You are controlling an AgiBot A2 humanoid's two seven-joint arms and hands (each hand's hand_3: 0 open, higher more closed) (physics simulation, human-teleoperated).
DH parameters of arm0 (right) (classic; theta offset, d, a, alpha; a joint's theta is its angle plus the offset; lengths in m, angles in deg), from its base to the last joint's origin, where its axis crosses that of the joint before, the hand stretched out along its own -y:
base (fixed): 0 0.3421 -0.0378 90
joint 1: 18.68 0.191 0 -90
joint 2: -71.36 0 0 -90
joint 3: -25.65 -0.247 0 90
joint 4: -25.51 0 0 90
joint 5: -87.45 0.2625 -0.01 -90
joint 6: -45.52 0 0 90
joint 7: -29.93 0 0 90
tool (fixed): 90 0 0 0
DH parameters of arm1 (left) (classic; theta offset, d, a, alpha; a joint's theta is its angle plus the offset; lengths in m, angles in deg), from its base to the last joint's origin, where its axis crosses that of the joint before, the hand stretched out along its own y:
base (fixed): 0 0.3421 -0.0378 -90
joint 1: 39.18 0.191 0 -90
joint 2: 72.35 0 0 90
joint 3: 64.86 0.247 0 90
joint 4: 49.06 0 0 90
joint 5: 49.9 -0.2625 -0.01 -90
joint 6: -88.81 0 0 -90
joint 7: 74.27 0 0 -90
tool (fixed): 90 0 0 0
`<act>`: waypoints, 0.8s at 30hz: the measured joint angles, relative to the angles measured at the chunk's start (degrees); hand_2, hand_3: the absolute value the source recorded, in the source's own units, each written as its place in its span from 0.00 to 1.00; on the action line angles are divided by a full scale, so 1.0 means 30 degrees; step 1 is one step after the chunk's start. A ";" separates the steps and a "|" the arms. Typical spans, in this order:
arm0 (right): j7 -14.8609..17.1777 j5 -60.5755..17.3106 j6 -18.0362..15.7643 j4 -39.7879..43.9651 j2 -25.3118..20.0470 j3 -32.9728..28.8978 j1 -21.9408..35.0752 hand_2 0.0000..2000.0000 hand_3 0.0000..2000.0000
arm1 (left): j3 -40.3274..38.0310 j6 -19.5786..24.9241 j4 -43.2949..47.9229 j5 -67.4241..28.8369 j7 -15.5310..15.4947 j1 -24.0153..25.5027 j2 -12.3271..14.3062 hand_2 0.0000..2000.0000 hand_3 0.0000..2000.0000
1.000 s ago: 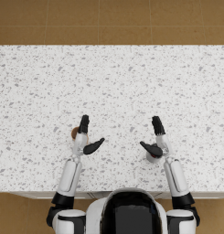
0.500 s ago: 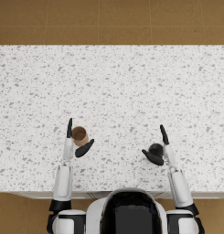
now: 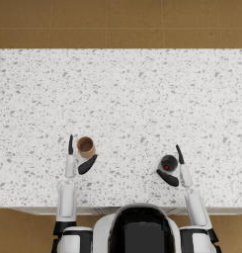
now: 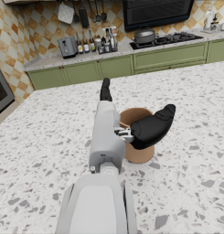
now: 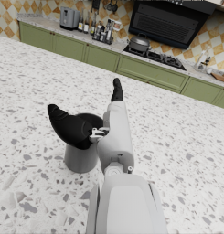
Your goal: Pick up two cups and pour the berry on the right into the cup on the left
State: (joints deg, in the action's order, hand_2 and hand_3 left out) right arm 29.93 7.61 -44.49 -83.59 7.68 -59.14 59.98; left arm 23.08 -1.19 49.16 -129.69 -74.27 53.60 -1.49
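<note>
The left hand (image 3: 76, 157) sits open around the brown cup (image 3: 86, 146), fingers straight along its left side and thumb (image 4: 152, 127) angled across its near right side, though actual contact cannot be made out. The right hand (image 3: 175, 165) is likewise open beside the dark grey cup (image 3: 168, 162), fingers along its right side and thumb across its near left. Both short, round cups stand upright near the front edge of the speckled white counter (image 3: 127, 99), and a red berry (image 3: 166, 167) shows inside the dark one.
</note>
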 measured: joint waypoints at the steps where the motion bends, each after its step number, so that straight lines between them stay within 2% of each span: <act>1: 0.0000 -0.0002 0.0000 0.0179 -0.0015 -0.0091 -0.0081 0.00 0.00 | 0.0006 0.0000 -0.0252 -0.0002 0.0000 0.0032 0.0035 0.00 0.00; 12: 0.0000 -0.0005 0.0000 0.2919 -0.0488 0.0455 -0.0133 0.00 0.00 | 0.0664 0.0000 -0.2946 -0.0005 0.0000 -0.0787 0.0569 0.00 0.00; 24: 0.0000 -0.0002 -0.0024 0.5263 -0.1441 0.1028 0.0933 0.00 0.00 | 0.0918 0.0000 -0.6131 -0.0002 0.0000 -0.2401 0.1260 0.00 0.00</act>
State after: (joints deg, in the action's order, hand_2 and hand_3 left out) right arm 29.94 7.61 -44.56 -67.80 3.36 -56.06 62.77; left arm 25.83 -1.19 30.76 -129.70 -74.27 46.40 2.29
